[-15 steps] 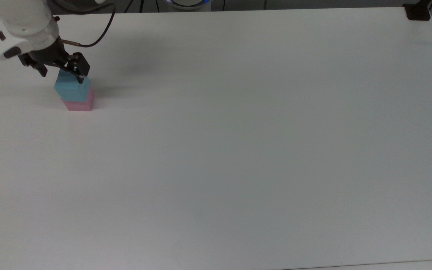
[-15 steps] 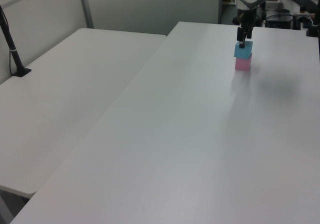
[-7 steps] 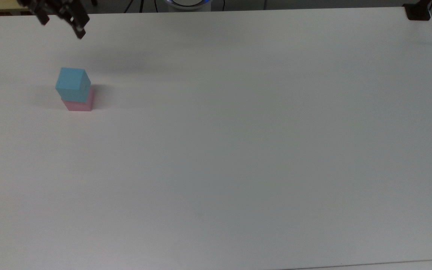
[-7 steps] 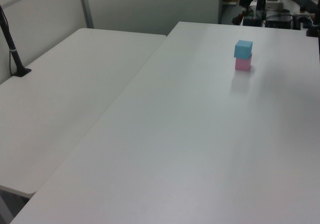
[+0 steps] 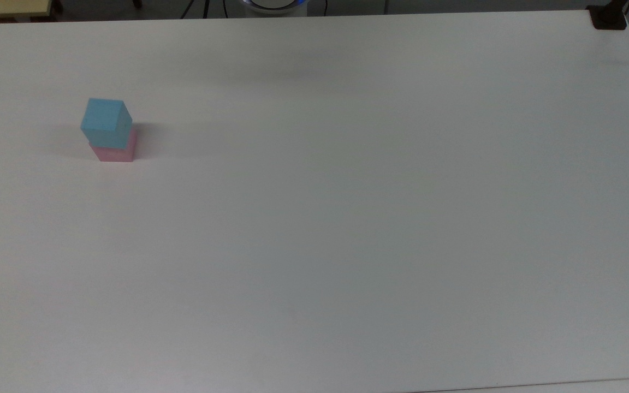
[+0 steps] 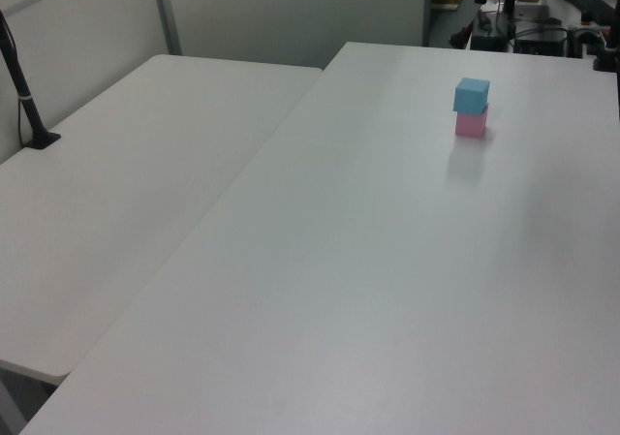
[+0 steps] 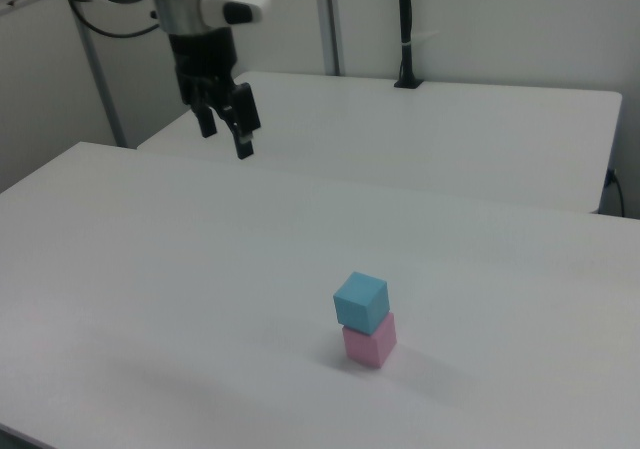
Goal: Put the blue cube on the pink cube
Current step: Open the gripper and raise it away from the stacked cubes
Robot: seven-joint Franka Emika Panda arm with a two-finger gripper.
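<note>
The sky-blue cube (image 5: 104, 121) rests on top of the pink cube (image 5: 115, 152), turned a little askew on it, near the top view's left side of the white table (image 5: 347, 218). The same stack appears as blue cube (image 6: 472, 94) over pink cube (image 6: 471, 123) in the left view, and as blue cube (image 7: 360, 302) over pink cube (image 7: 369, 344) in the right view. My gripper (image 7: 226, 141) hangs high above the table, well away from the stack toward the right view's upper left, open with nothing between its fingers.
A black post base (image 5: 609, 19) sits at the table's far corner in the top view's upper right. A second white table (image 6: 126, 164) adjoins, with a black post (image 6: 24, 96) on it. The robot's base (image 5: 273, 4) is at the top view's upper edge.
My gripper let go of the blue cube, rose, and drew back out of the top view. The two cubes stayed stacked and still.
</note>
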